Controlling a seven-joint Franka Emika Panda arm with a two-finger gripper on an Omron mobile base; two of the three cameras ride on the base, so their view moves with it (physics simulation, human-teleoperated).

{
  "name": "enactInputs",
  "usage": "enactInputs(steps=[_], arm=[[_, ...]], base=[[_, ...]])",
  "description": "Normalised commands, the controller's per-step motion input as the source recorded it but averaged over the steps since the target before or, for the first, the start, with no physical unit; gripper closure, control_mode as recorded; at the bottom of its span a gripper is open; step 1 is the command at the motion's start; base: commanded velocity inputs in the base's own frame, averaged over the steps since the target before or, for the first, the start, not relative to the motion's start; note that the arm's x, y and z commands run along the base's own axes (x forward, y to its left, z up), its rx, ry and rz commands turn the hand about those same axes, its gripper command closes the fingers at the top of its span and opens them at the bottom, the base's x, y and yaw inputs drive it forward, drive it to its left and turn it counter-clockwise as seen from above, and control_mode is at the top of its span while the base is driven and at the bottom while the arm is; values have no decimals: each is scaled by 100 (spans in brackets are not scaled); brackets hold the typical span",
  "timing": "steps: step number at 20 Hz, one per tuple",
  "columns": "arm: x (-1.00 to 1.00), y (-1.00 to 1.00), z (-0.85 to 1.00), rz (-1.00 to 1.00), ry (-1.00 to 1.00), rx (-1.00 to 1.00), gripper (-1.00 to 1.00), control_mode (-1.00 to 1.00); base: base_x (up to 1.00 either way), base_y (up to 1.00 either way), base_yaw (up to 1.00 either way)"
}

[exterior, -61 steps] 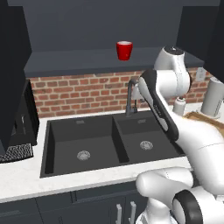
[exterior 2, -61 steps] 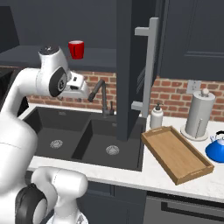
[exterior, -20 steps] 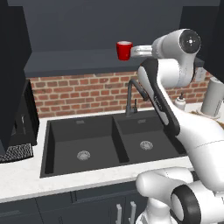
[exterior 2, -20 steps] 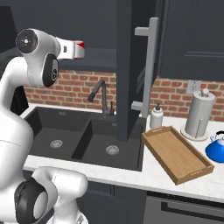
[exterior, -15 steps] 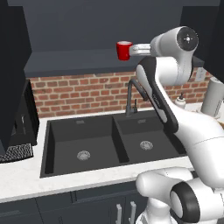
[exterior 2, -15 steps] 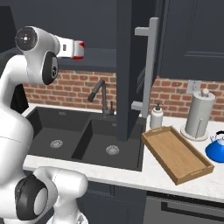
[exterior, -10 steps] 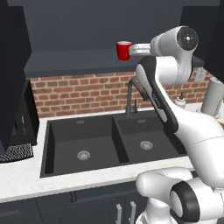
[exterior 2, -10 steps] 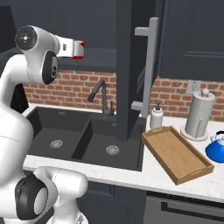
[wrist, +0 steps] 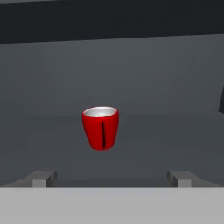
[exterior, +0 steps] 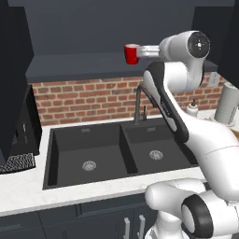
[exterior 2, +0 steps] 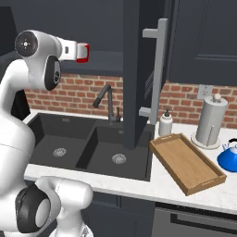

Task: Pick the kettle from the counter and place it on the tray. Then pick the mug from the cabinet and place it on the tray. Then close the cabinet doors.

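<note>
The red mug (wrist: 100, 127) stands on the dark shelf of the cabinet (exterior: 84, 65), its handle turned toward the hand. My gripper (wrist: 113, 178) is open at shelf height, the fingertips (wrist: 43, 177) wide apart and short of the mug, which is centred ahead of them. From the left base the gripper (exterior: 141, 50) sits just right of the mug (exterior: 132, 52); from the right, the gripper (exterior 2: 77, 51) partly covers the mug (exterior 2: 84, 52). The blue kettle (exterior 2: 230, 158) rests on the white counter (exterior 2: 162, 185), right of the wooden tray (exterior 2: 187, 162). Both cabinet doors hang open.
A black double sink (exterior: 116, 149) with a dark faucet (exterior 2: 108, 105) lies below the arm. A soap bottle (exterior 2: 165, 124) and a white paper-towel roll (exterior 2: 210, 119) stand behind the tray. One open door's silver handle (exterior 2: 159, 69) juts out between sink and tray.
The arm has risen from faucet height to the cabinet shelf, and over the last second the hand has edged closer to the mug. The jaws have stayed open.
</note>
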Motion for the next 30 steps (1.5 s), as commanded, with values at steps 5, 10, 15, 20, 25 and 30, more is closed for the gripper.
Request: enactInputs(steps=[5, 10, 15, 20, 25, 30], arm=[[41, 21, 4, 0, -3, -1, -100, -100], [56, 17, 0, 0, 0, 0, -100, -100], [41, 5, 0, 0, 0, 0, -100, -100], [15, 0, -3, 0, 0, 0, -100, -100], [5, 0, -17, 0, 0, 0, -100, -100], [22, 0, -28, 3, 1, 0, -100, -100]], base=[[0, 0, 0], [0, 0, 0], [0, 0, 0], [0, 0, 0], [0, 0, 0], [0, 0, 0]])
